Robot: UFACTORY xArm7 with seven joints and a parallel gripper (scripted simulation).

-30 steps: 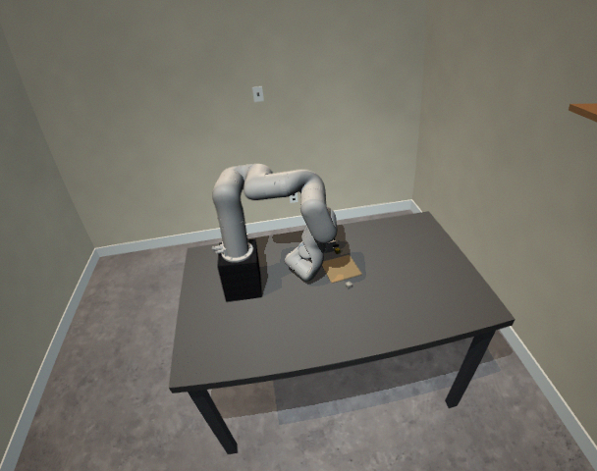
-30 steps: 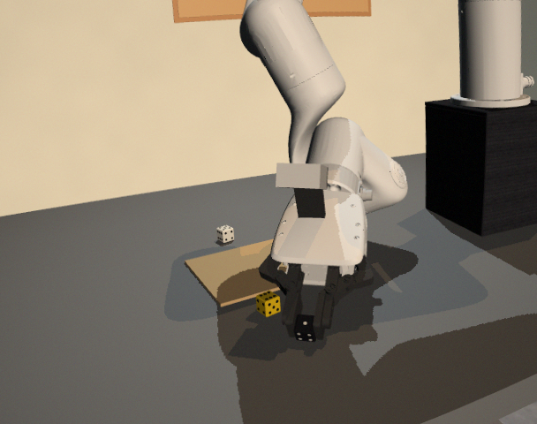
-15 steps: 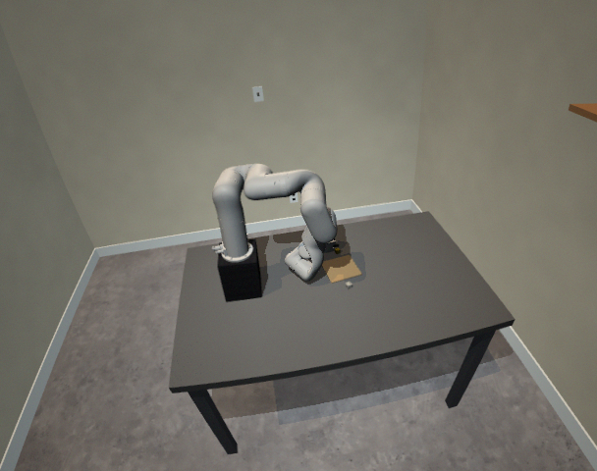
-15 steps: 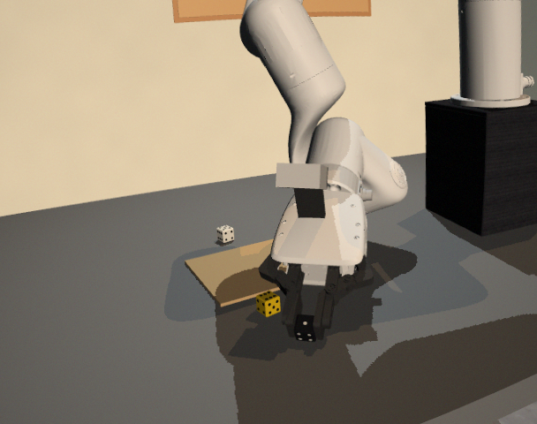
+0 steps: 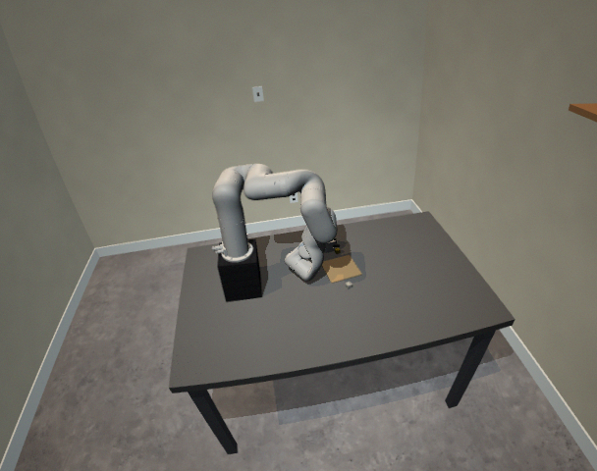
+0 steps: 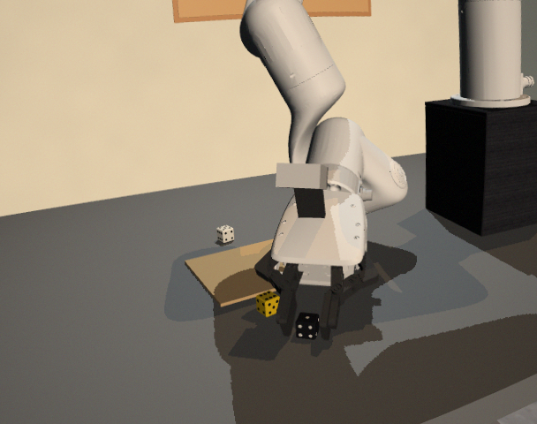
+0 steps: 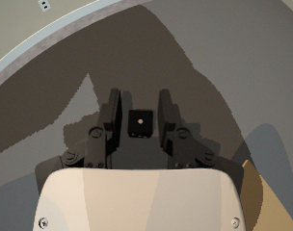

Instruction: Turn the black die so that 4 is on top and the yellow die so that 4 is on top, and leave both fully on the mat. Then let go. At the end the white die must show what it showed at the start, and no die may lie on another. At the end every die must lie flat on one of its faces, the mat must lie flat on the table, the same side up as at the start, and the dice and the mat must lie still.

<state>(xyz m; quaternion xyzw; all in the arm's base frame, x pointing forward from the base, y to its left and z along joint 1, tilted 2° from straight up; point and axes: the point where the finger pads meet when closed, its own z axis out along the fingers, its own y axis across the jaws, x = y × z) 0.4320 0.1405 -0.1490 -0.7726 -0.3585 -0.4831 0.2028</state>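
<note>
Though the gripper point(image 5: 336, 244) point(image 6: 306, 331) point(image 7: 140, 101) reaches down around the black die point(image 6: 306, 326) point(image 7: 140, 122), its jaws stand partly open, with a gap on either side of the die, and hold nothing. That die lies off the mat point(image 5: 342, 271) point(image 6: 234, 271) point(image 7: 277, 207), toward the edge of the table point(image 5: 339, 324) point(image 6: 77, 296) point(image 7: 262, 72) nearest the wall with the sockets. Its top face shows a single pip (so not the wanted 4), and the four sits on the side turned to the exterior view.

Just beside the mat's edge on that same side is the yellow die point(image 5: 337, 249) point(image 6: 267, 304), off the mat as well, what looks like six pips uppermost. Across the mat, beyond its opposite edge, the white die point(image 5: 349, 285) point(image 6: 224, 234) lies on the table near the middle of that edge (its top number is too small to tell). No die lies on another, and the mat rests flat.
</note>
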